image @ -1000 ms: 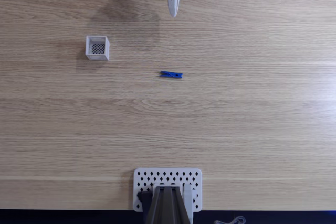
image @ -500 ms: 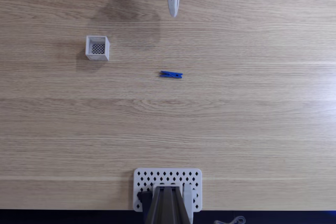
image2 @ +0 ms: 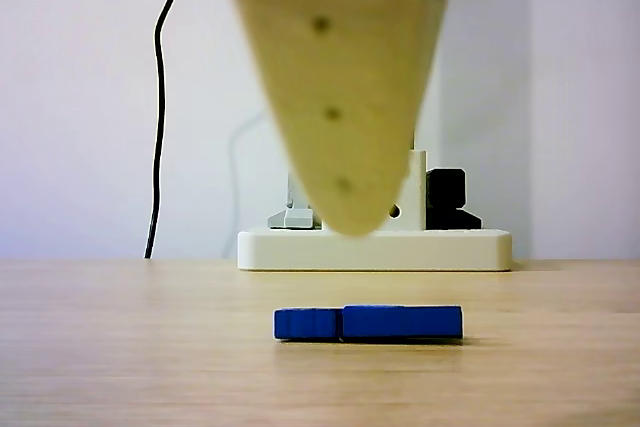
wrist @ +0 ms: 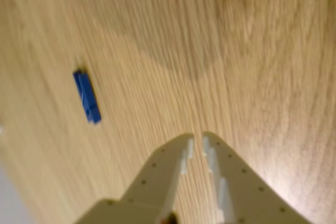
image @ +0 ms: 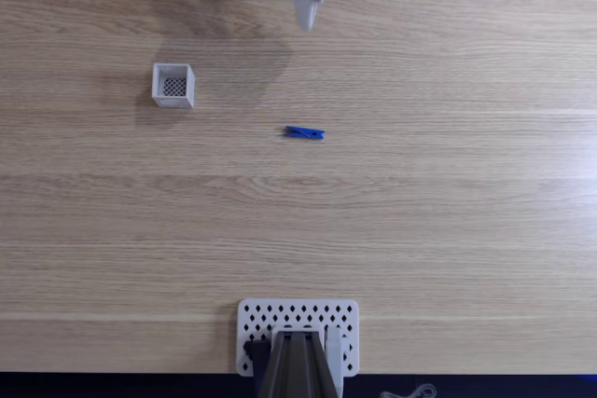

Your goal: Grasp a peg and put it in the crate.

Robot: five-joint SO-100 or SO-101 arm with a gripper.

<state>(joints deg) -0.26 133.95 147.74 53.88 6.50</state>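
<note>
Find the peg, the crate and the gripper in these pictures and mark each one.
peg [image: 304,132]: fixed view, middle of its blue body.
crate [image: 155,82]: fixed view, left white wall.
gripper [wrist: 197,142]: wrist view, midway between the two fingertips.

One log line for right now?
phase: approach | gripper: shut, empty, above table | peg: flat on table | crate: empty

A light oak-grain wooden table [image: 448,212] carries everything. The blue peg [image: 304,132] lies flat near its middle (its long side faces the other view [image2: 368,323]). The small white crate [image: 173,85] stands well apart, up and left in the fixed view. A white perforated plate [image: 298,316] rests at the table's lower edge.
</note>
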